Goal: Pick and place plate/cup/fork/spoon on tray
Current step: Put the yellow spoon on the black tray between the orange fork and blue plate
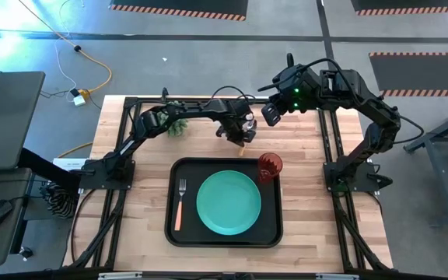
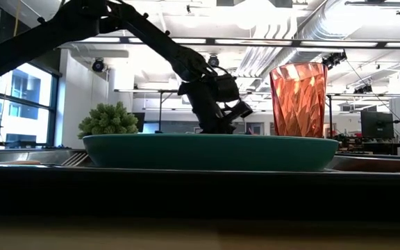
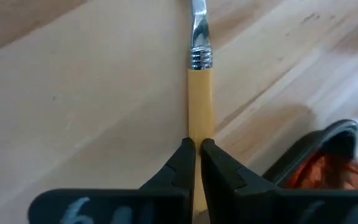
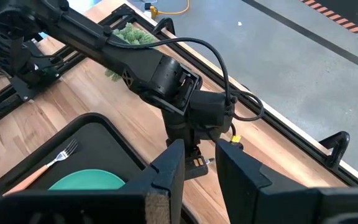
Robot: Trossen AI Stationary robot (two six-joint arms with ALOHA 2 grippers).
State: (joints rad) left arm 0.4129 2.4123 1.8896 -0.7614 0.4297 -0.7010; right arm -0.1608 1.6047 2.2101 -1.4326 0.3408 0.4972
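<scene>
Pale wood: the table [image 1: 138,241] carries the black tray [image 1: 185,235] at its middle.
Already on the tray: the teal plate [image 1: 228,203] sits in the centre; the fork [image 1: 180,204] lies beside it, tines toward the far edge; the red-orange cup [image 1: 270,166] stands at the tray's far right corner, by the rim.
Spoon: the spoon [image 3: 200,93] lies flat on the bare wood just beyond the tray's far edge, near the cup. Only its tan-orange handle and metal neck show in the left wrist view; the bowl is out of frame.
Left gripper: the left gripper [image 3: 198,151] is down at the table, fingers pinched narrow onto the middle of the spoon's handle.
Right gripper: the right gripper [image 4: 199,171] hovers above the far right part of the table, fingers partly apart and holding nothing.
Potted plant: a spiky green plant [image 1: 177,127] stands by the far left, under the left arm.
Step in hand: grasping the spoon, likely the last item.
Next move: a lift clear of the wood, then a carry over the raised rim to a free strip of tray, avoiding the cup close by.
</scene>
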